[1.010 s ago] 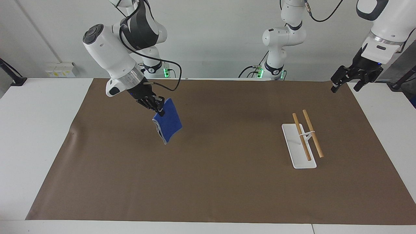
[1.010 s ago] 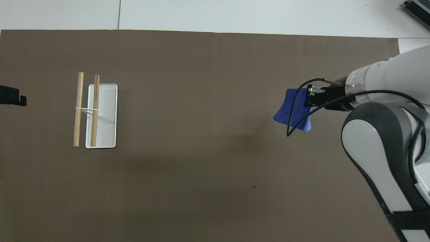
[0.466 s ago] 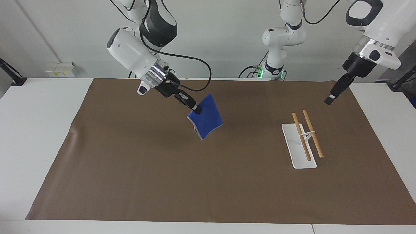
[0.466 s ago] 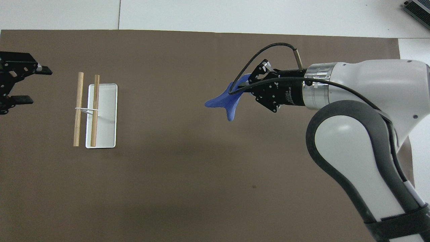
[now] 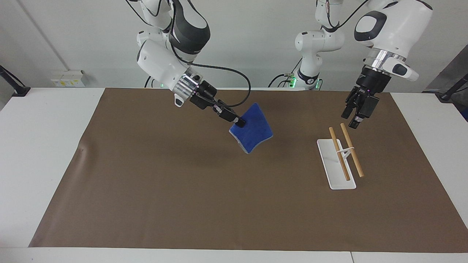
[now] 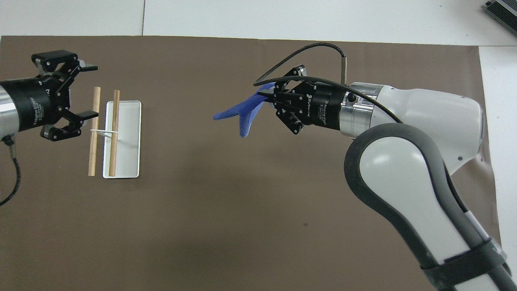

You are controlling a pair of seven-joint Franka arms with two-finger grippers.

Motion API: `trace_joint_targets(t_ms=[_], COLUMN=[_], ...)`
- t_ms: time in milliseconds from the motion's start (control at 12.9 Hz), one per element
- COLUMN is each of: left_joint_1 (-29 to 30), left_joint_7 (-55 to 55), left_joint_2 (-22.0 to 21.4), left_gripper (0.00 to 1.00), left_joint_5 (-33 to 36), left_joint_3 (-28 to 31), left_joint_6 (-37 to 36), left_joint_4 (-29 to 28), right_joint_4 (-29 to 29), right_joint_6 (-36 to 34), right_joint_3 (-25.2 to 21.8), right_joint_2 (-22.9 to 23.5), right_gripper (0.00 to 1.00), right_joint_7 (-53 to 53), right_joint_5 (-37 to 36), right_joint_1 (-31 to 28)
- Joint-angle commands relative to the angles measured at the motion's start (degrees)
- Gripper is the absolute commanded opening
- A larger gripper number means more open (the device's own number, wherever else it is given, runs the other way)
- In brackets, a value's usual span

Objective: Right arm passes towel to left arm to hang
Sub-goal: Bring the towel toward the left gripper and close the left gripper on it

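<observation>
Right hand (image 6: pixel 266 95), "Robotiq"-lettered, clamping towel (image 5: pixel 252 128)

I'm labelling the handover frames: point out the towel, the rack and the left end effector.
towel (image 5: pixel 254 128): facing view, middle of cloth.
rack (image 6: pixel 131 121): overhead view, bare white base.
left end effector (image 6: pixel 87 91): overhead view, midway between fingertips.

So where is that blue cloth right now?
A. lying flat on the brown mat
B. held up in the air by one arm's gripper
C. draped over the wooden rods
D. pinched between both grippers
B: the right gripper alone pinches the towel by an edge, clear of the mat; the left gripper, open, hangs above the rack.
</observation>
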Motion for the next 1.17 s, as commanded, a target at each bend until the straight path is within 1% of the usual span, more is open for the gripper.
trace_joint_targets(t_ms=[0, 155, 311, 544, 621, 1010, 1087], left_joint_1=[0.5, 1.5, 2.0, 2.1, 2.1, 2.2, 2.2], left_joint_7=[-7.5, -12.5, -14.1, -14.6, -16.0, -16.7, -16.5], left_joint_2=[-0.1, 1.9, 2.9, 4.0, 4.2, 4.4, 4.8], left_gripper=[1.00, 1.00, 1.00, 1.00, 1.00, 1.00, 0.82], left_joint_5=[-1.2, -1.2, -1.2, -1.2, -1.2, -1.1, -1.1], left_joint_3=[-4.0, -8.7, -11.5, -15.2, -15.5, -16.8, -16.8], left_joint_6=[6.0, 9.6, 10.9, 15.2, 15.8, 15.9, 15.9], left_joint_4=[-3.0, -3.3, -4.0, -7.1, -7.1, -7.0, -6.8], right_joint_4=[-1.5, -1.9, -2.4, -3.2, -3.3, -3.6, -3.9], right_joint_6=[5.2, 5.7, 6.2, 6.9, 7.9, 7.9, 7.9], right_joint_3=[0.3, 0.3, 0.3, 0.4, 0.4, 0.4, 0.4], right_joint_2=[0.2, 0.0, -0.2, -0.5, -0.6, -0.6, -0.7], right_gripper=[0.00, 0.00, 0.00, 0.00, 0.00, 0.00, 0.00], right_joint_7=[1.9, 4.5, 6.8, 7.1, 7.1, 7.1, 7.1], right_joint_5=[5.0, 9.2, 10.3, 11.9, 11.9, 12.1, 12.1], right_joint_1=[2.9, 3.0, 3.1, 4.4, 4.8, 5.0, 5.0])
